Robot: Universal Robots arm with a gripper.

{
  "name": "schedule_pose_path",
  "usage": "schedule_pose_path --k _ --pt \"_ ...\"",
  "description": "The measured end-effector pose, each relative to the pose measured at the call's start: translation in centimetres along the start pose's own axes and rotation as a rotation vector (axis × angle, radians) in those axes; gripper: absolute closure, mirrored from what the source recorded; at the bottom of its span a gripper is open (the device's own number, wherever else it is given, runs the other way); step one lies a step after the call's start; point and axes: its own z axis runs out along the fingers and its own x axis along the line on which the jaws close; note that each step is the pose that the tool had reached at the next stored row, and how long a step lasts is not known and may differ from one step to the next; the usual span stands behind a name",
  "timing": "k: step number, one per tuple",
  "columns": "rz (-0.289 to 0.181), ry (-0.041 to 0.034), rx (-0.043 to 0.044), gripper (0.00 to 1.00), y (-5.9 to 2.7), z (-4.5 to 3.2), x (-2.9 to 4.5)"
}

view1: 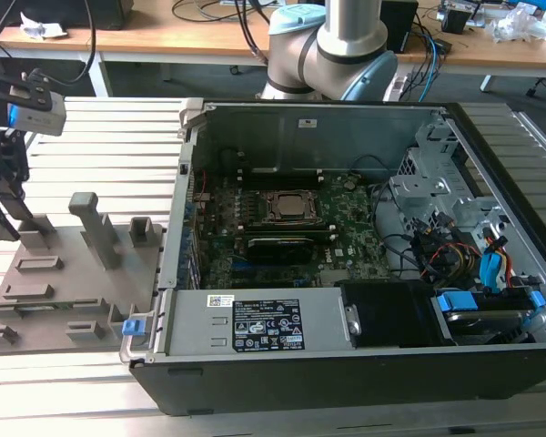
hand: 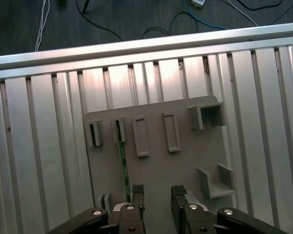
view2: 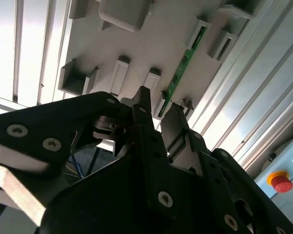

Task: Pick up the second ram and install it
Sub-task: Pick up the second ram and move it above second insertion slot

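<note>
Black two-finger gripper point(hand: 157, 194) hangs over a flat grey plastic fixture plate point(hand: 185, 165) w/ raised slot holders, fingertips pointing down at it. The fingers point(hand: 136, 195) are apart, bare plate showing btwn them, nothing clamped.

The second ram, a long thin green circuit-board stick point(hand: 122, 156), stands on edge in the plate's holders. One end sits by a small grey bracket point(hand: 94, 134); the other reaches close to one fingertip. In the first wrist view the stick sits just beside that finger, not in the gap. In the second wrist view the stick point(view2: 183, 63) seems to run in btwn the fingertips point(view2: 142, 100), so I can't say for sure whether its end is inside the gap or whether it touches a finger.

The plate lies on a ribbed aluminium profile table point(hand: 34, 146). In the exterior view the gripper point(view1: 2, 200) is at the exterior view's left edge, over the plate's point(view1: 73, 291) left part. It is well apart from the open black desktop computer case point(view1: 300, 378) toward the exterior view's right.

Inside the case lies a large green motherboard point(view1: 350, 228) w/ a metal-framed CPU socket point(view1: 291, 208) and a black rectangular module point(view1: 278, 246) just beside the socket. The robot's grey-and-blue arm base point(view1: 332, 45) stands beyond the case.
</note>
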Motion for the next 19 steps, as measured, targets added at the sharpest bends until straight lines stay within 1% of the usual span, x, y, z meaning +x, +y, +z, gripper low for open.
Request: schedule_pose_path --k 1,6,19 --pt "0.0 0.0 0.0 0.64 -0.01 0.2 0.01" --pt "0.0 0.0 0.0 0.64 -0.03 0.73 0.02" --pt "0.0 0.0 0.0 0.64 -0.06 1.83 0.04"
